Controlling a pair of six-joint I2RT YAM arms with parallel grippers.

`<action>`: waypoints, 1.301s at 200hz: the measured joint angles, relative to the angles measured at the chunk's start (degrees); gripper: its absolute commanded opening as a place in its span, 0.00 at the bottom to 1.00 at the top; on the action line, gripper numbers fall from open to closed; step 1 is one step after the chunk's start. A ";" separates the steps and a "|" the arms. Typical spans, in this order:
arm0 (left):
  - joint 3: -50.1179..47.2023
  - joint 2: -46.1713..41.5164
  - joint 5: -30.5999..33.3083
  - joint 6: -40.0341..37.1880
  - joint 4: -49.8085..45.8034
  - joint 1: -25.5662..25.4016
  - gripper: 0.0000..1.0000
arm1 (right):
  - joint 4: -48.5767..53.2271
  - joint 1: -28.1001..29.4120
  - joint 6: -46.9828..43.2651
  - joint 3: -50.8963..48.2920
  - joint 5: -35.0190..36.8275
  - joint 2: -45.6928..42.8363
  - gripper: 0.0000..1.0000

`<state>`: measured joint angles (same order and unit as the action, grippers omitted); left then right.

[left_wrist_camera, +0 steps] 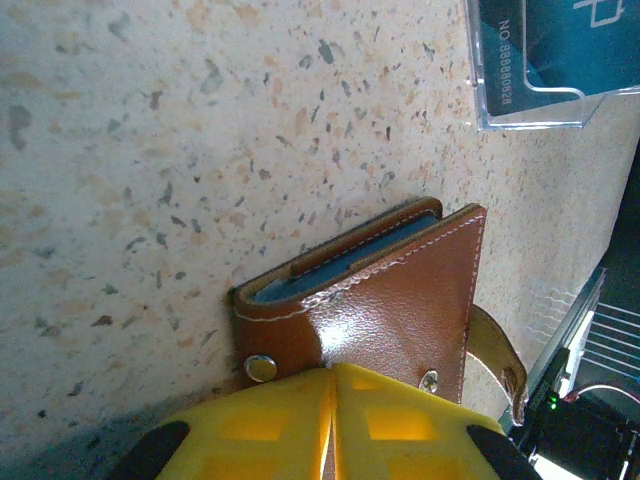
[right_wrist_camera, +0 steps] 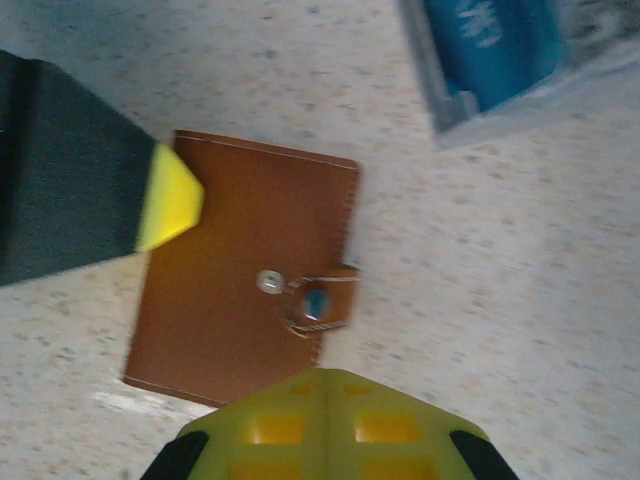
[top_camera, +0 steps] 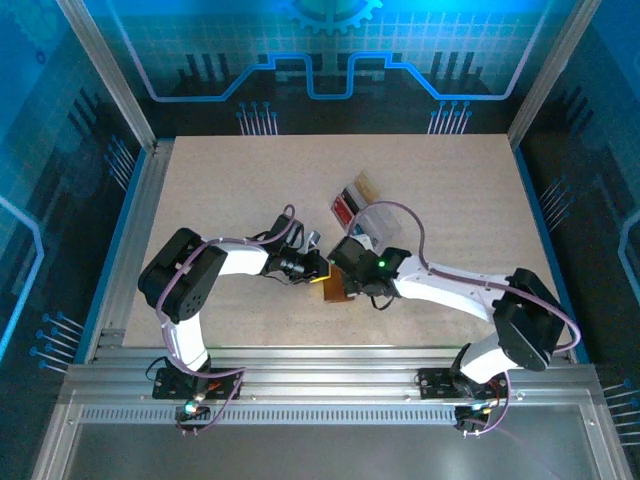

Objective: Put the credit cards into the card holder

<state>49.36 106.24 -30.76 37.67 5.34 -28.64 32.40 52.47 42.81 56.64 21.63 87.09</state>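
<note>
"NO. 8888…" on credit card
</note>
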 measured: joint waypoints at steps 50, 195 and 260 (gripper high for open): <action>0.00 -0.04 -0.02 0.00 -0.02 0.00 0.12 | -5.97 -0.04 -0.94 1.11 -8.90 9.09 0.13; 0.00 -0.07 0.00 0.00 -0.07 0.00 0.12 | -10.25 -7.17 1.14 -3.43 -11.93 8.04 0.37; 0.00 -0.07 0.00 0.00 -0.07 0.00 0.12 | -10.45 -7.30 0.31 -3.37 -12.98 8.04 0.25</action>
<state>49.36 106.17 -30.76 37.67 5.28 -28.64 21.96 45.17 43.11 53.28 8.64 95.13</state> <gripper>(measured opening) 0.120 0.281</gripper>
